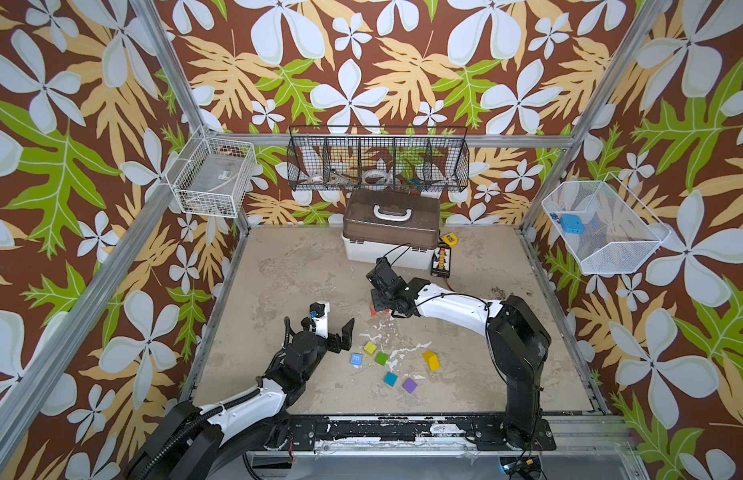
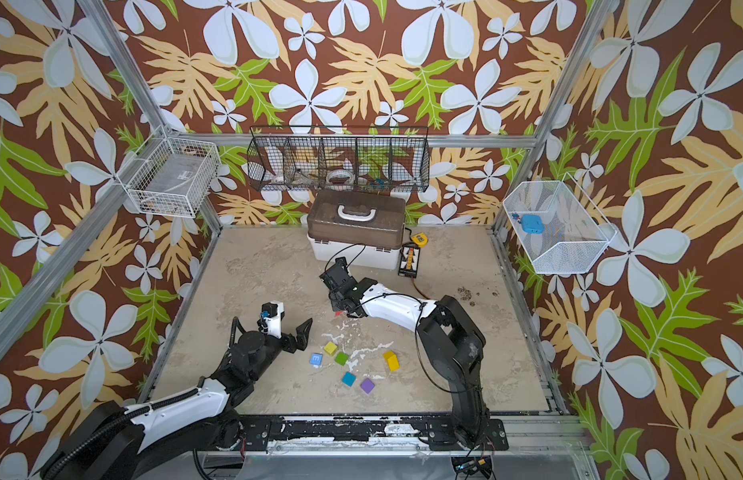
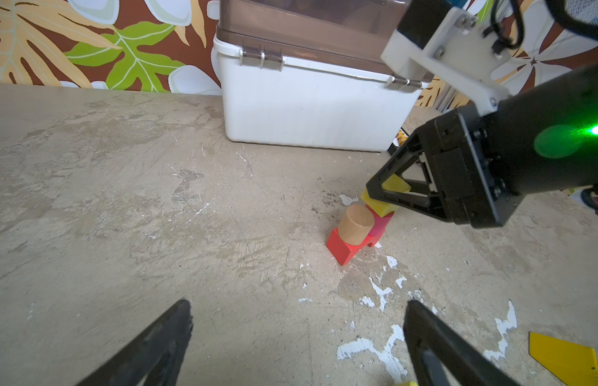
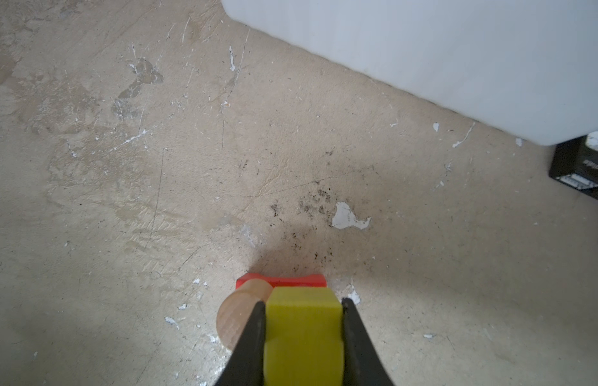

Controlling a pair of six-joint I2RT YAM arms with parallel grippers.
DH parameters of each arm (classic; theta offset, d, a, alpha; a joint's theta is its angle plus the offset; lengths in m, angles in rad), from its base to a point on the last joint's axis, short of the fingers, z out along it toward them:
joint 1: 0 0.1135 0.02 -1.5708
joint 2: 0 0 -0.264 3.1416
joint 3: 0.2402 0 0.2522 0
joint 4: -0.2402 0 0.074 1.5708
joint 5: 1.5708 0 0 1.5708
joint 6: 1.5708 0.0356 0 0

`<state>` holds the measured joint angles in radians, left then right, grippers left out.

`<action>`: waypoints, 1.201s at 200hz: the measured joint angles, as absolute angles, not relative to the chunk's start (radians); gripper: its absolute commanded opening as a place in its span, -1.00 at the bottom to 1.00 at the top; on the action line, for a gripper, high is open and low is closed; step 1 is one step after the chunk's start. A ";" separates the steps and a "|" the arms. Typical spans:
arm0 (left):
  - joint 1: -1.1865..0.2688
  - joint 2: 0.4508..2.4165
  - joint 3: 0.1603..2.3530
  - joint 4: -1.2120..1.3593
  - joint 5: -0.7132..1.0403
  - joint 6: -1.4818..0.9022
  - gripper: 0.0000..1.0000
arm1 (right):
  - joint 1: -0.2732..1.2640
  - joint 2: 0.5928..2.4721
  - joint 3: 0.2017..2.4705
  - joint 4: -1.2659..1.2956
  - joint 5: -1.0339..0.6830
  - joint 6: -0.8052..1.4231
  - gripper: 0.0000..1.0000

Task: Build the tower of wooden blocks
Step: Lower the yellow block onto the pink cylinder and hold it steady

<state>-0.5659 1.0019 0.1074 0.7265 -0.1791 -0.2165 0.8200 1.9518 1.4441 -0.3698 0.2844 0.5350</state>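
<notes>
The tower stands mid-table: a red slab (image 3: 341,249) carrying a tan cylinder (image 3: 354,224) and a pink cylinder (image 3: 381,224) side by side. My right gripper (image 4: 302,304) is shut on a yellow block (image 4: 302,334) at the pink cylinder's top; whether it rests there I cannot tell. In both top views that gripper (image 1: 378,305) hides most of the tower. Loose blocks lie nearer the front: yellow cube (image 1: 370,348), green (image 1: 381,358), blue (image 1: 355,359), teal (image 1: 390,379), purple (image 1: 409,385) and a yellow angular piece (image 1: 431,360). My left gripper (image 1: 332,328) hovers open and empty, left of them.
A white box with a brown lid (image 1: 388,245) stands behind the tower, with a black case (image 1: 440,259) and a yellow tape measure (image 1: 448,239) to its right. Wire baskets (image 1: 378,160) hang on the walls. A metal rail (image 1: 403,428) runs along the front edge.
</notes>
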 measured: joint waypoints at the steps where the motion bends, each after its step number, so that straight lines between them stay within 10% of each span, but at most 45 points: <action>1: -0.566 1.002 0.107 0.726 -0.179 -0.216 0.99 | 0.820 1.952 1.444 -0.370 0.284 0.535 -0.42; 58: -0.566 1.011 0.113 0.719 -0.179 -0.216 1.00 | 0.820 1.939 1.436 -0.372 0.275 0.537 -0.17; 240: -0.567 1.030 0.125 0.717 -0.179 -0.220 1.00 | 0.820 1.905 1.402 -0.367 0.262 0.546 -0.33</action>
